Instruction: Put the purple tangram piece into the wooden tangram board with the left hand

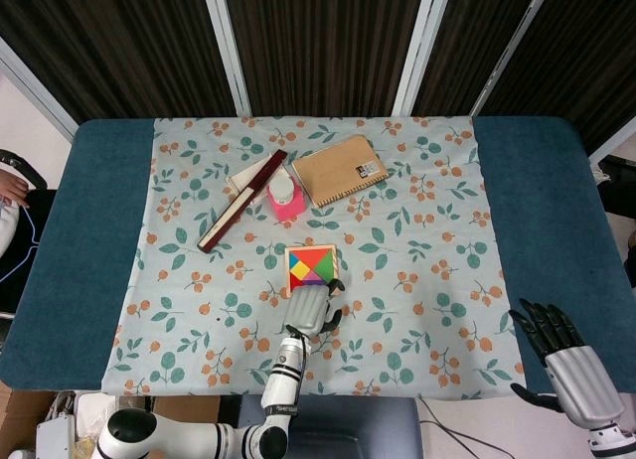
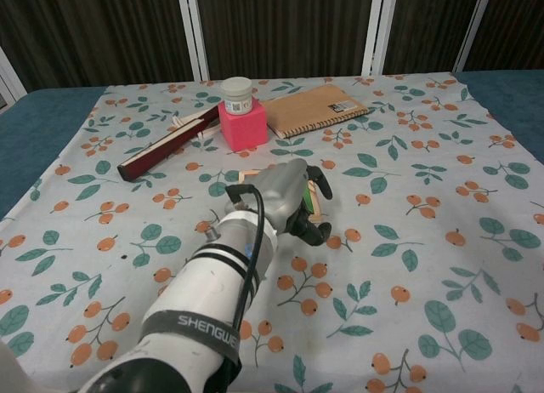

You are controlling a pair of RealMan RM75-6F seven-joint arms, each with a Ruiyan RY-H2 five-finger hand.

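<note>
The wooden tangram board [image 1: 312,267] lies mid-table on the flowered cloth, filled with coloured pieces. A purple piece [image 1: 317,280] shows as a small patch at the board's near edge, lying inside the frame. My left hand [image 1: 311,310] hovers just on the near side of the board, fingers curled in, holding nothing. In the chest view the left hand [image 2: 285,197] hides most of the board, of which only the back left corner, some green and the right wooden rim [image 2: 317,202] show. My right hand [image 1: 569,363] hangs off the table's near right corner, fingers apart and empty.
A pink block [image 1: 287,200] topped by a white jar [image 2: 236,88] stands behind the board. A brown notebook [image 1: 340,169] lies at the back, and a long dark red box [image 1: 241,215] runs diagonally to the left.
</note>
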